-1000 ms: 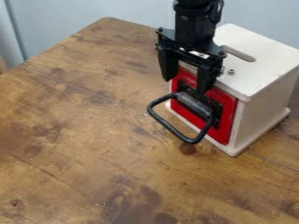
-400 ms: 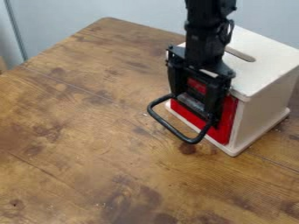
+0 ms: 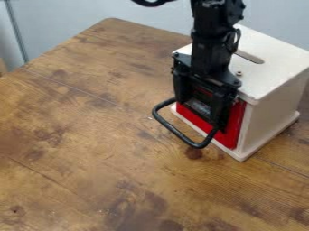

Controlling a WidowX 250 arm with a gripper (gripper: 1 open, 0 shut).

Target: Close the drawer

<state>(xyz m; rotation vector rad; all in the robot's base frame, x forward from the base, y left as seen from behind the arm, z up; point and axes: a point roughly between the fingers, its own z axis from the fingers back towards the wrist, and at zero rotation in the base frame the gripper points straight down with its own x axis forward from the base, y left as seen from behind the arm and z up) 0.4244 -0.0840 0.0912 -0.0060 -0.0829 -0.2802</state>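
Right, from the one camera view I've got, the drawer (image 3: 227, 135) sits in the lower front of the cream box (image 3: 268, 77), its red front plate facing me and looking close to flush, though the arm covers enough of it that I can't swear it is fully home. Its black loop handle (image 3: 172, 126) juts out low over the wooden table (image 3: 72, 126), angled toward the near left of the view. My gripper (image 3: 203, 115) is right up against the front, fingers pointing down, one toward each side of the plate; they look spread apart, with nothing that I can make out held between them. Whether they actually touch the plate I can't tell from here

For handling, I'd expect the drawer to be light and stiff, probably sliding easily on smooth walls, and the box light enough to creep backward if I shove hard. The loop seems rigid but offers poor leverage, since a push on one side of it could skew the drawer and make it bind. I'd rather leave the handle ungrasped and press flat on the middle of the front plate, straight inward, slowly, until it stops. My judgement is that the job is near its end, with a short push and a check of the seam left to do
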